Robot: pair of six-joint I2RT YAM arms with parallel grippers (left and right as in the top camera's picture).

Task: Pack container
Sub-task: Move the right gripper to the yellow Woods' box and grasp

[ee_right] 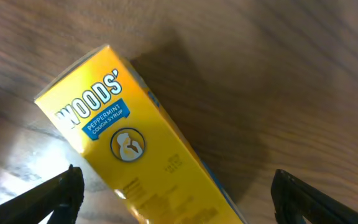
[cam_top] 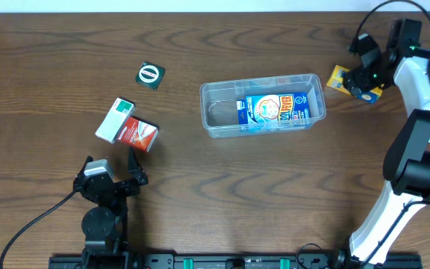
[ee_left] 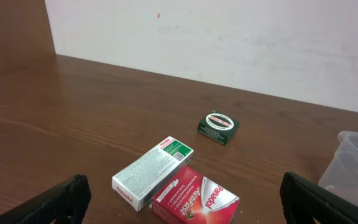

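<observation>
The container [cam_top: 207,113] is a clear tub at the middle of the table with a blue box [cam_top: 275,112] lying inside it; its corner [ee_left: 356,165] shows at the right of the left wrist view. My right gripper [cam_top: 366,84] is at the far right, open over a yellow cough syrup box [cam_top: 339,76]. In the right wrist view the yellow box [ee_right: 135,149] lies between the wide-apart fingers of that gripper [ee_right: 179,199], touching neither. My left gripper [cam_top: 111,160] stands open at the front left, just short of a red box [cam_top: 139,134].
A white and green box [cam_top: 116,119] leans against the red box [ee_left: 197,202]; it appears as the white box [ee_left: 154,171] in the left wrist view. A small dark green box [cam_top: 150,75] lies behind them, also seen in the left wrist view [ee_left: 219,126]. A pale wall rises beyond the table's far edge.
</observation>
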